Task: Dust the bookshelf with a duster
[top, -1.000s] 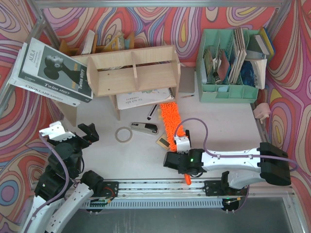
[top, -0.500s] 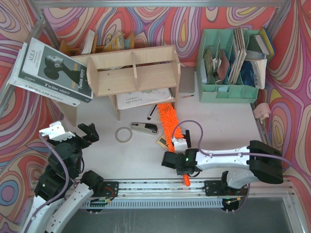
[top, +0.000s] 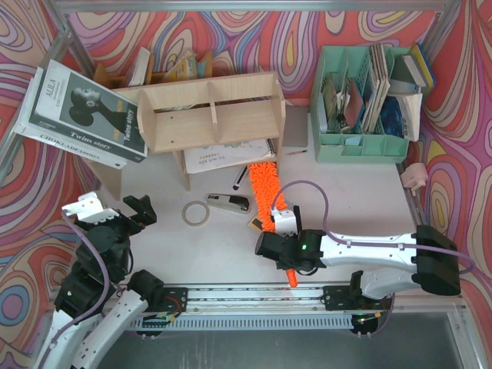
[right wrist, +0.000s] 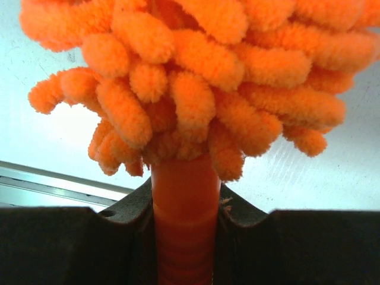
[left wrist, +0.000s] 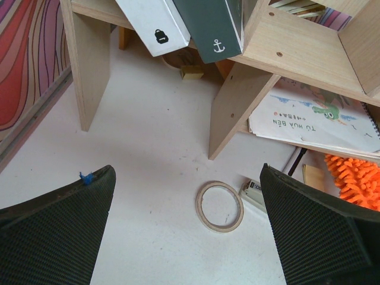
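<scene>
The light plywood bookshelf stands at the back left of the table; its legs and lower tier show in the left wrist view. The orange fluffy duster lies angled from the shelf's right leg toward the near edge, its head over the tabletop. My right gripper is shut on the duster's orange handle just below the fluff, the handle clamped between both jaws. My left gripper hangs open at the near left, nothing between its fingers. The duster's tip shows at the right.
A tape ring, a stapler and a small wooden block lie in front of the shelf. A notebook sits under it. Large books lean at the left. A mint organiser stands back right.
My right gripper has shifted a little left and away with the duster, whose head has swung slightly left toward the shelf's leg. The left arm has not moved.
</scene>
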Available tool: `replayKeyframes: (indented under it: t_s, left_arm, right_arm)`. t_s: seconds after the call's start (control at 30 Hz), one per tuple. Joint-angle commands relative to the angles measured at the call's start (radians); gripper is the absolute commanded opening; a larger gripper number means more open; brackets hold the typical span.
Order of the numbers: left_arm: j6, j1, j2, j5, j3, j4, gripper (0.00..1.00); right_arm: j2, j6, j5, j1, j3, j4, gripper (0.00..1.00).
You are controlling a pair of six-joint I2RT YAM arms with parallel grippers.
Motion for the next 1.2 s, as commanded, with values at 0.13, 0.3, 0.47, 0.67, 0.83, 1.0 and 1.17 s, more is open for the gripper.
replayKeyframes:
  t_s: [0.13,0.3,0.47,0.67,0.83,1.0,1.17]
  left_arm:
    - [-0.004,0.005,0.001,-0.006,0.010,0.000,0.98]
    - [-0.004,0.006,0.001,-0.006,0.010,0.000,0.98]
    - [-0.004,0.005,-0.001,-0.008,0.011,-0.001,0.98]
    - [-0.004,0.005,0.000,-0.007,0.010,0.000,0.98]
    - [-0.004,0.006,-0.002,-0.009,0.010,-0.001,0.98]
    - [-0.004,0.005,-0.004,-0.010,0.010,0.000,0.98]
    - [-0.004,0.006,-0.002,-0.010,0.010,0.001,0.98]
  right_arm:
    - [0.022,-0.160,0.013,-0.002,0.027,0.185,0.00]
    - [0.107,-0.222,-0.035,0.003,0.091,0.232,0.00]
    - [0.197,-0.259,-0.064,0.034,0.160,0.271,0.00]
    - [0.318,-0.292,-0.075,0.088,0.266,0.270,0.00]
    - [0.408,-0.288,-0.093,0.117,0.310,0.264,0.00]
    - [0.455,-0.256,-0.112,0.118,0.309,0.217,0.00]
    - [0.462,-0.254,-0.122,0.117,0.315,0.187,0.00]
